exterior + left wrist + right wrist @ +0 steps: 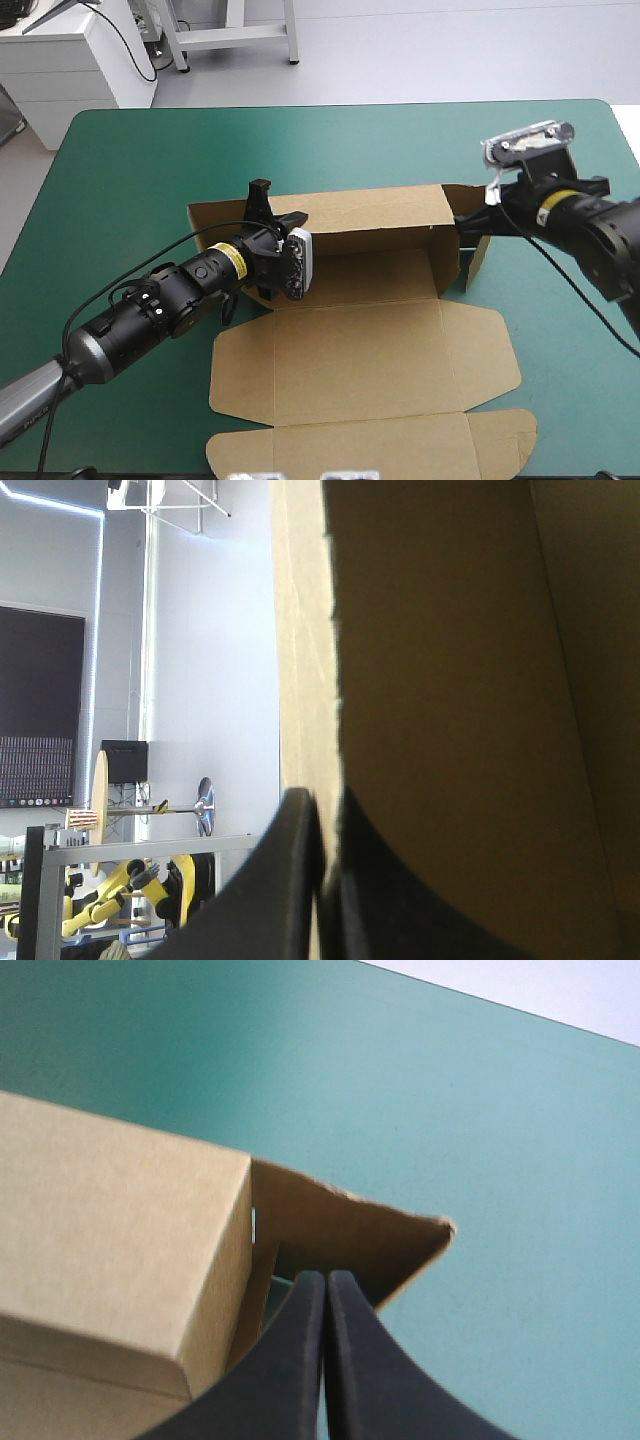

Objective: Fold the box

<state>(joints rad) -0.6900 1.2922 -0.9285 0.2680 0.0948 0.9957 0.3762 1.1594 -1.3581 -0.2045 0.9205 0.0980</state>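
The brown box (375, 345) lies mid-table, its back wall (370, 212) and right end wall raised and its lid flat toward the near edge. My left gripper (268, 212) is at the box's left end, shut on a raised board edge (300, 680) that stands between its black fingers (280, 890). My right gripper (462, 222) is at the box's far right corner. Its fingers (300, 1340) meet in a point just below an outward-angled corner flap (350, 1235), beside the raised wall (110, 1230). No board shows between them.
The teal-green cover (130, 180) shows to the left, right and far side of the box. The lid's front flap (370, 445) reaches close to the table's near edge. The left arm lies across the table's near left part.
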